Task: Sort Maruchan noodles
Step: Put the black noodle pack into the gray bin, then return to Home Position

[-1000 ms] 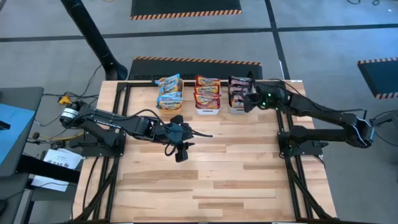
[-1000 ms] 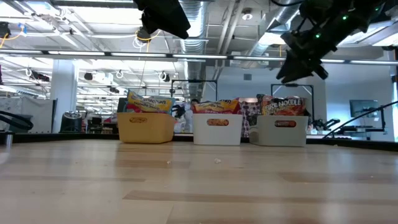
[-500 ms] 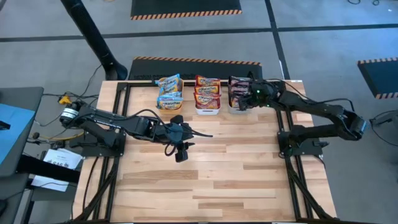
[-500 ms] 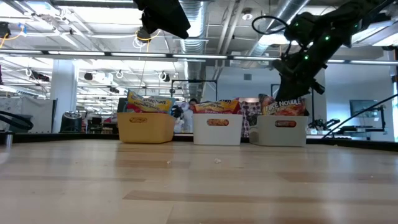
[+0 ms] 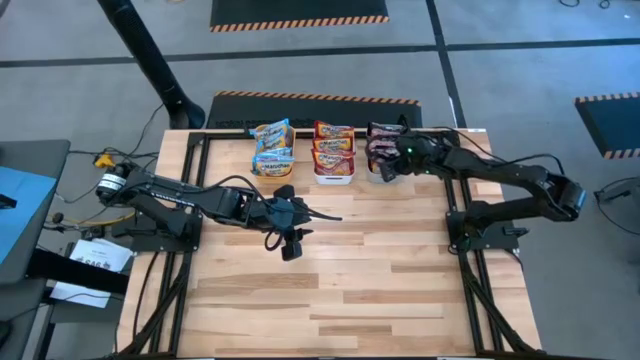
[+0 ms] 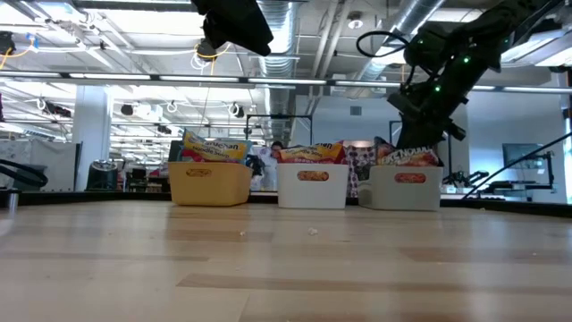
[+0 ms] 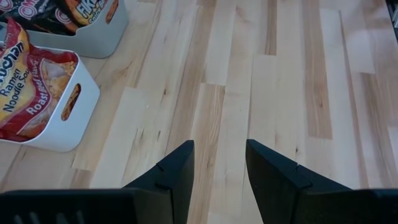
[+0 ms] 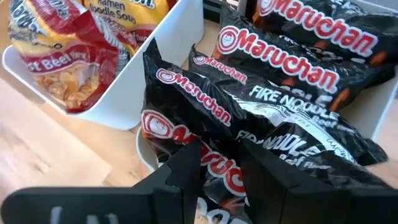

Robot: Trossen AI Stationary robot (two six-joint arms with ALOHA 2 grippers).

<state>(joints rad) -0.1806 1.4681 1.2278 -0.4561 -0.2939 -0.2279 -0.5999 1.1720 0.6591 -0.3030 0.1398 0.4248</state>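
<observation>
From above, three bins sit in a row at the far edge of the table (image 5: 330, 290): the orange bin (image 5: 272, 168) with yellow-and-blue packets (image 5: 272, 148), the white bin (image 5: 334, 179) with red-orange packets (image 5: 334, 150), and the grey bin (image 5: 379, 177) with dark red-black packets (image 5: 380, 143). All the noodles I can see are in the bins. The right gripper (image 5: 385, 168) is over the grey bin. The left gripper (image 5: 292, 245) waits near the table's middle, well apart from the bins.

Down at table level, same three bins in a line: orange bin (image 6: 209, 182), white bin (image 6: 312, 186), grey bin (image 6: 407, 187), packets poking out the top of each. The right gripper (image 6: 413, 136) hangs right above the grey bin's packets.

Left wrist cam: left gripper (image 7: 219, 165) has its fingers a narrow gap apart with nothing between them, just bare wood below. The white bin (image 7: 74, 106) and grey bin (image 7: 93, 34) show off to one side.

Right wrist cam: right gripper (image 8: 217, 165) is right down on the dark red-black packets (image 8: 261, 93) in the grey bin, fingers a little apart. I can't tell if it's actually gripping one. The white bin (image 8: 143, 68) with its red-orange packets (image 8: 68, 43) is just beside.
</observation>
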